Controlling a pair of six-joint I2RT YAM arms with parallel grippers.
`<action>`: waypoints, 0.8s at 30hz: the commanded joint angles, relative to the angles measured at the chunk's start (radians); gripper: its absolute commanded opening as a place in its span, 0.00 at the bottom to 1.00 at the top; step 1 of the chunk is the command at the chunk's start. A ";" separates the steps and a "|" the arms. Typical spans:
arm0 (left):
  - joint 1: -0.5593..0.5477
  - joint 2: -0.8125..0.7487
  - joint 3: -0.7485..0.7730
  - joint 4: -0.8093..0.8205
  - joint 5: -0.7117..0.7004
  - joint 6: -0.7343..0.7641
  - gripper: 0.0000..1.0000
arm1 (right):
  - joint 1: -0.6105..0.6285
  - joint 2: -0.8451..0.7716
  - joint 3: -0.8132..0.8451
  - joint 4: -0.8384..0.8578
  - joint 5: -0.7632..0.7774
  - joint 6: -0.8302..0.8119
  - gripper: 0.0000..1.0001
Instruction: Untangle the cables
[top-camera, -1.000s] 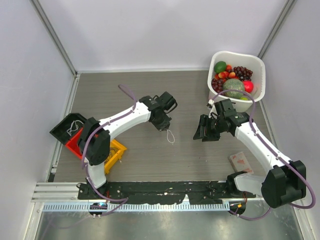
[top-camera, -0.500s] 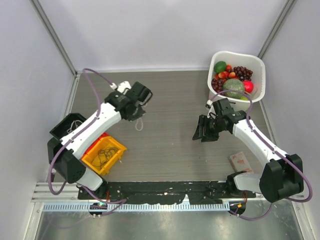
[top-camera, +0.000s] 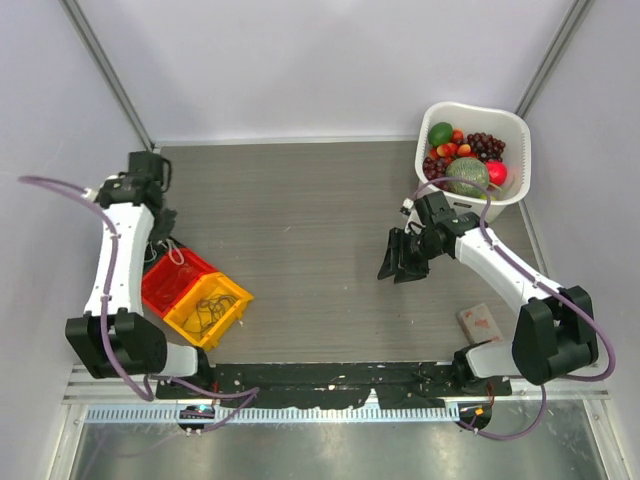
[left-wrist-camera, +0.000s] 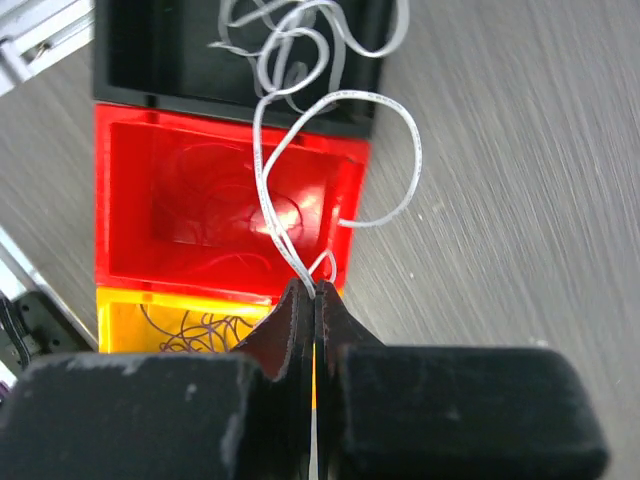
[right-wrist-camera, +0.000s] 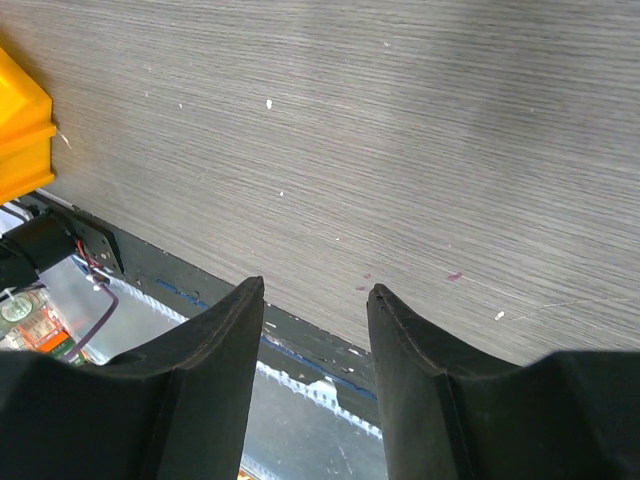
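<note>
- I see my left gripper pressed together on a white cable; its loops hang over the red bin, at the left.
- More white cables lie in the black bin just beside.
- My right gripper is spread above the table, right of centre.

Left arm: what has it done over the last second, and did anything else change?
The left gripper swung from the middle out left, carrying the white cable pinched, now above the red bin. The right gripper stayed open, barely shifting. The fruit basket stayed put.
</note>
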 joint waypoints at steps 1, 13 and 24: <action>0.226 -0.009 -0.040 0.015 0.123 -0.012 0.00 | 0.018 0.016 0.055 -0.006 -0.013 0.010 0.51; 0.524 0.080 -0.173 0.186 0.410 -0.124 0.00 | 0.029 0.037 0.059 -0.004 0.002 0.034 0.50; 0.584 0.139 -0.175 0.468 0.332 -0.011 0.00 | 0.034 0.030 0.013 0.023 0.007 0.060 0.50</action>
